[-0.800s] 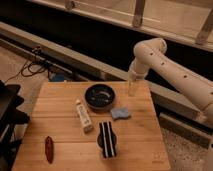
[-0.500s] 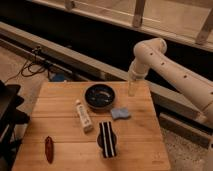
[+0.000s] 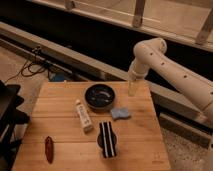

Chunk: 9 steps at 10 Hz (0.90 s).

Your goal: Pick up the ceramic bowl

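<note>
The ceramic bowl [image 3: 99, 96] is round, shallow and dark blue-black with pale streaks inside. It sits upright on the far middle of the wooden table [image 3: 60, 130]. My gripper [image 3: 132, 90] hangs from the white arm [image 3: 170, 72] above the table's far right edge, to the right of the bowl and apart from it. Nothing shows in it.
A white tube [image 3: 83, 115] lies left of the bowl. A small blue sponge [image 3: 120, 113] lies just in front of it to the right. A black-and-white striped object [image 3: 106, 139] lies near the front. A red item [image 3: 49, 149] lies front left. Cables [image 3: 35, 67] run on the floor behind.
</note>
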Each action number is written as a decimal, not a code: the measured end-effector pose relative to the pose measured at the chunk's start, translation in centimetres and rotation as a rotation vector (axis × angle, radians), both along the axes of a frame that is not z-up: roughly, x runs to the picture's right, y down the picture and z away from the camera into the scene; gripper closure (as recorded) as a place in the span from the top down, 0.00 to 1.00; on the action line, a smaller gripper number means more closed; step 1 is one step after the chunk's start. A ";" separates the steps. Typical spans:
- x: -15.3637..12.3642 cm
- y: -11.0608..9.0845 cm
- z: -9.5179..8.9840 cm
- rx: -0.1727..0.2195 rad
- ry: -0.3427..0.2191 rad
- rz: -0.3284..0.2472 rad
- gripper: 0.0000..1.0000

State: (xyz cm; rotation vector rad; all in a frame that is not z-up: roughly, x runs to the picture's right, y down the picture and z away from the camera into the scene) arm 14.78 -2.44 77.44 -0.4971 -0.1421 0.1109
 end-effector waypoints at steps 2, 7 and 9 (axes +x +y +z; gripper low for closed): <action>0.0 0.0 0.0 0.000 0.000 0.000 0.80; 0.0 -0.1 -0.1 0.002 0.000 0.000 0.80; 0.0 -0.1 -0.1 0.002 0.001 0.000 0.80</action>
